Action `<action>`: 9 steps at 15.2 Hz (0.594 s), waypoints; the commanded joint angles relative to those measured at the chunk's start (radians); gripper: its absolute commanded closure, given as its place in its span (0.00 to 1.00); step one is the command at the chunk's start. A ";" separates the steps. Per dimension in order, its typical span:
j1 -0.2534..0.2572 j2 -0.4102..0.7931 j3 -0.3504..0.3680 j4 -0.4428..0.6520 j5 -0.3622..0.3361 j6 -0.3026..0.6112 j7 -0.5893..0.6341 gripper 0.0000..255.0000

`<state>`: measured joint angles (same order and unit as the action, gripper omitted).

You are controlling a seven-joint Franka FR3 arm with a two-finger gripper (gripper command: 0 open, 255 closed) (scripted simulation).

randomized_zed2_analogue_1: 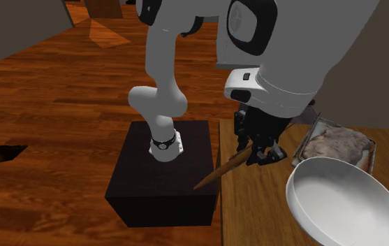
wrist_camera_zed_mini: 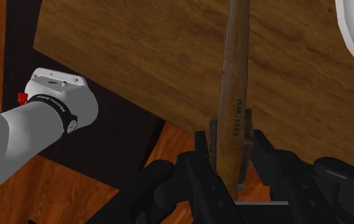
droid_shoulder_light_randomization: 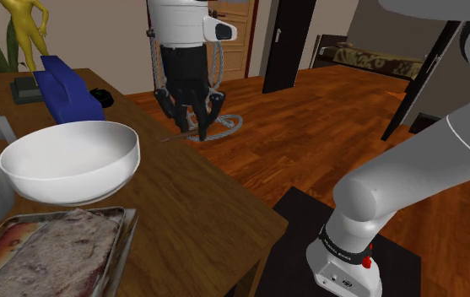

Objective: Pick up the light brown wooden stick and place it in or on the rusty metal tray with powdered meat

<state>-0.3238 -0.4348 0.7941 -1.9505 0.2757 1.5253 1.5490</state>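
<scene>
hand (randomized_zed2_analogue_1: 255, 155) is closed on the light brown wooden stick (randomized_zed2_analogue_1: 222, 170), one black finger (wrist_camera_zed_mini: 202, 153) on each side of it, gripping close to one end. only a short stub shows behind the fingers and most of the length sticks out in front.

long axis: in the second exterior view the stick slants from the hand down toward that view's lower left, so it is tilted, neither flat nor upright. its free end is drawn across the table (droid_shoulder_light_randomization: 182, 202) edge, in front of the black stand (randomized_zed2_analogue_1: 161, 189). in the wrist view the stick (wrist_camera_zed_mini: 234, 83) runs straight away from the hand over the wooden table top, with small dark lettering on its side near the fingers. cannot tell if the far tip touches the table.

in the shoulder view the hand (droid_shoulder_light_randomization: 196, 128) hangs at the table's far right edge, fingers pointing down, with the wood floor behind it.

the rusty tray (droid_shoulder_light_randomization: 127, 224) with the pale meat sits at the near left of the table in the shoulder view, well apart from the hand and stick. a white bowl (droid_shoulder_light_randomization: 72, 190) is just beyond the tray, between it and the hand. a blue object (droid_shoulder_light_randomization: 68, 89) and a yellow figure (droid_shoulder_light_randomization: 26, 34) are at the far end of the table.
</scene>
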 commanded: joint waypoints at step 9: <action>-0.015 0.078 0.081 0.172 -0.023 -0.091 0.108 1.00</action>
<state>-0.3357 -0.3791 0.8430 -1.8064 0.2572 1.4383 1.6212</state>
